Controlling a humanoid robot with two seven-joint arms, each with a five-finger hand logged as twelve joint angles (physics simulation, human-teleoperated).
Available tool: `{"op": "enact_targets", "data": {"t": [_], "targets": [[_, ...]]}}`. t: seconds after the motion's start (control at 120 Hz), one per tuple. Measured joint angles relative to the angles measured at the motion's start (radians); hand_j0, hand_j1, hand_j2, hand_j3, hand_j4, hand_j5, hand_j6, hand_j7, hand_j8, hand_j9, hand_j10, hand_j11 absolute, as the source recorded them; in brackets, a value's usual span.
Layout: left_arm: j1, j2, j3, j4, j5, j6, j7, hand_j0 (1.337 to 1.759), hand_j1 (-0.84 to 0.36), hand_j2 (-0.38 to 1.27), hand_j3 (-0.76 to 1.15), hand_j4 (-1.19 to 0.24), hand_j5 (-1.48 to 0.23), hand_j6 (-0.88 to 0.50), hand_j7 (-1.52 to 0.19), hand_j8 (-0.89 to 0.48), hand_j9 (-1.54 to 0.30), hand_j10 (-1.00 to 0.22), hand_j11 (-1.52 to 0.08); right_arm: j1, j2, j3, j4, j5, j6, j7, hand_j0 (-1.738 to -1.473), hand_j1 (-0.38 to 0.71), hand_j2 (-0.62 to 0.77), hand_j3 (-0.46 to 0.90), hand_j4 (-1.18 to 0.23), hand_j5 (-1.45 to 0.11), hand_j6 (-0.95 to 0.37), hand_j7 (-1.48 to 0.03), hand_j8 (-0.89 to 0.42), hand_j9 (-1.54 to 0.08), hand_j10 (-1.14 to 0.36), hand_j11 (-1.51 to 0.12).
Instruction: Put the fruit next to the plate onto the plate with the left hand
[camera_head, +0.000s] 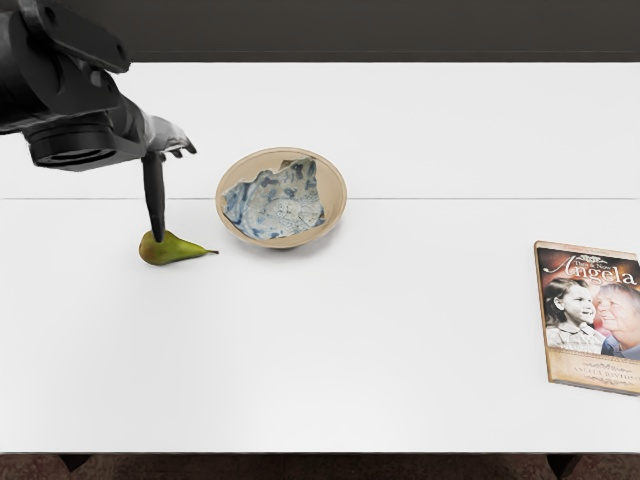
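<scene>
A green-yellow pear (176, 249) lies on its side on the white table, stem end pointing right, just left of the plate. The plate (281, 197) is a tan round dish with a blue and white pattern inside, and nothing lies on it. My left arm comes in from the upper left. The left hand (160, 170) hangs over the pear with one dark finger (154, 205) pointing straight down, its tip at the pear's top. The other fingers stretch out to the right, toward the plate. It holds nothing. The right arm is out of view.
A book (590, 315) with a portrait cover lies flat near the table's right edge. The table's front edge runs along the bottom of the view, and a dark wall stands behind the far edge.
</scene>
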Motion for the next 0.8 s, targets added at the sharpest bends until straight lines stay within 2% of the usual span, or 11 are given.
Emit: {"op": "enact_targets", "data": {"t": [0.067, 0.15, 0.208, 0.275, 0.425, 0.558, 0.692, 0.742, 0.8], "targets": [[0.011, 0.000, -0.030, -0.009, -0.007, 0.108, 0.110, 1.658, 0.30, 0.01, 0.00, -0.04, -0.05, -0.04, -0.05, -0.04, -0.05, -0.04, -0.05, 0.000, 0.000, 0.000, 0.000, 0.000, 0.000, 0.000, -1.658, -0.35, 0.00, 0.00, 0.00, 0.00, 0.00, 0.00, 0.00, 0.00, 0.00, 0.00], [0.020, 0.000, -0.062, -0.018, -0.008, 0.172, 0.247, 1.658, 0.31, 0.01, 0.00, -0.04, -0.05, -0.04, -0.05, -0.04, -0.05, -0.04, -0.05, 0.000, 0.000, 0.000, 0.000, 0.000, 0.000, 0.000, -1.658, -0.35, 0.00, 0.00, 0.00, 0.00, 0.00, 0.00, 0.00, 0.00, 0.00, 0.00], [0.033, 0.000, -0.095, -0.027, -0.002, 0.194, 0.303, 1.658, 0.31, 0.01, 0.00, -0.03, -0.04, -0.03, -0.04, -0.03, -0.04, -0.03, -0.04, 0.000, 0.000, 0.000, 0.000, 0.000, 0.000, 0.000, -1.658, -0.35, 0.00, 0.00, 0.00, 0.00, 0.00, 0.00, 0.00, 0.00, 0.00, 0.00], [0.056, 0.000, -0.141, -0.040, 0.024, 0.207, 0.337, 1.658, 0.31, 0.01, 0.00, -0.03, -0.04, -0.03, -0.04, -0.03, -0.04, -0.03, -0.04, 0.000, 0.000, 0.000, 0.000, 0.000, 0.000, 0.000, -1.658, -0.35, 0.00, 0.00, 0.00, 0.00, 0.00, 0.00, 0.00, 0.00, 0.00, 0.00], [0.085, 0.000, -0.202, -0.044, 0.060, 0.220, 0.362, 1.658, 0.31, 0.01, 0.00, -0.03, -0.04, -0.03, -0.04, -0.03, -0.04, -0.03, -0.04, 0.000, 0.000, 0.000, 0.000, 0.000, 0.000, 0.000, -1.658, -0.35, 0.00, 0.00, 0.00, 0.00, 0.00, 0.00, 0.00, 0.00, 0.00, 0.00], [0.136, 0.000, -0.209, -0.006, 0.071, 0.229, 0.366, 1.658, 0.31, 0.01, 0.00, -0.04, -0.05, -0.04, -0.05, -0.04, -0.05, -0.04, -0.05, 0.000, 0.000, 0.000, 0.000, 0.000, 0.000, 0.000, -1.658, -0.35, 0.00, 0.00, 0.00, 0.00, 0.00, 0.00, 0.00, 0.00, 0.00, 0.00], [0.188, 0.000, -0.211, 0.013, 0.057, 0.352, 0.366, 1.658, 0.30, 0.01, 0.00, -0.04, -0.05, -0.04, -0.05, -0.04, -0.05, -0.04, -0.05, 0.000, 0.000, 0.000, 0.000, 0.000, 0.000, 0.000, -1.658, -0.35, 0.00, 0.00, 0.00, 0.00, 0.00, 0.00, 0.00, 0.00, 0.00, 0.00], [0.211, 0.000, -0.214, 0.016, 0.053, 0.410, 0.347, 1.658, 0.30, 0.01, 0.00, -0.04, -0.05, -0.04, -0.05, -0.04, -0.05, -0.04, -0.05, 0.000, 0.000, 0.000, 0.000, 0.000, 0.000, 0.000, -1.658, -0.35, 0.00, 0.00, 0.00, 0.00, 0.00, 0.00, 0.00, 0.00, 0.00, 0.00], [0.211, 0.000, -0.213, 0.018, 0.045, 0.451, 0.284, 1.658, 0.30, 0.01, 0.00, -0.04, -0.06, -0.04, -0.06, -0.04, -0.06, -0.04, -0.06, 0.000, 0.000, 0.000, 0.000, 0.000, 0.000, 0.000, -1.658, -0.35, 0.00, 0.00, 0.00, 0.00, 0.00, 0.00, 0.00, 0.00, 0.00, 0.00]]}}
